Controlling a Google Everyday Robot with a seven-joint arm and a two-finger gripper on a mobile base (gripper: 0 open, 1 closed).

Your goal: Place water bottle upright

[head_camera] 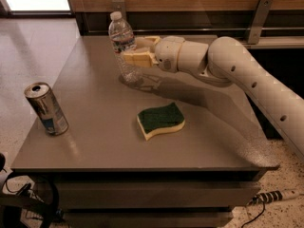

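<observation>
The water bottle (120, 34) is clear ribbed plastic with a white cap and a white-and-red label. It stands nearly upright at the far middle of the grey table (104, 137), its base on or just above the top. My gripper (132, 50) reaches in from the right and is shut on the bottle's middle. One cream finger (137, 59) lies across its front and the other is behind it.
A silver-and-blue drink can (46, 109) stands upright near the table's left edge. A green-and-yellow sponge (160, 119) lies in the middle of the table. My white arm (237, 75) crosses the right side. A wall rail runs behind the table.
</observation>
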